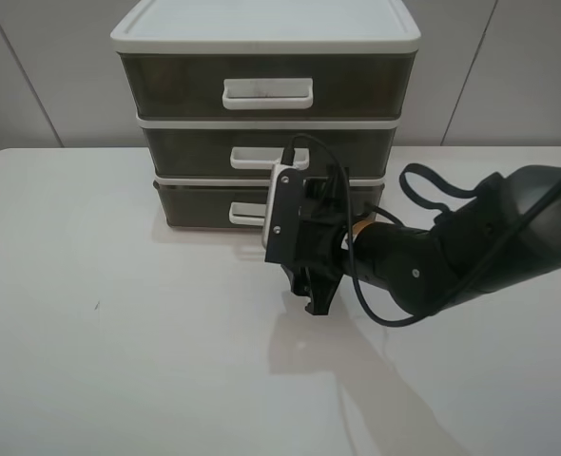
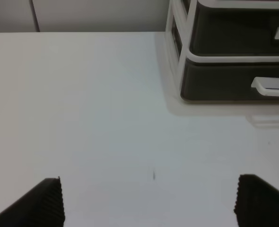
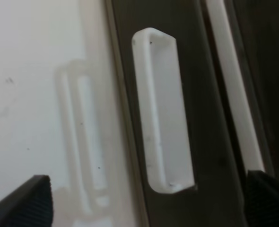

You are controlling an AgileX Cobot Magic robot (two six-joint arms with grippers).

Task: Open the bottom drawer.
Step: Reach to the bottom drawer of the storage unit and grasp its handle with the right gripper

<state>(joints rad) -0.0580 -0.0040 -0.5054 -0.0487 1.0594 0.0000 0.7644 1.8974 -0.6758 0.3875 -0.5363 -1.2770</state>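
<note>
The bottom drawer is the lowest tier of the three-drawer unit and sits shut, flush with the frame. Its white loop handle is partly hidden behind my right wrist. My right gripper is rolled on its side just in front of that drawer, open and empty. In the right wrist view the handle on the drawer front lies ahead of the open gripper, not touched. My left gripper is open and empty over bare table, well away from the drawer.
The middle drawer and the tall top drawer are shut above it. The unit stands at the back of the white table, against a grey wall. My right arm crosses the table's right side.
</note>
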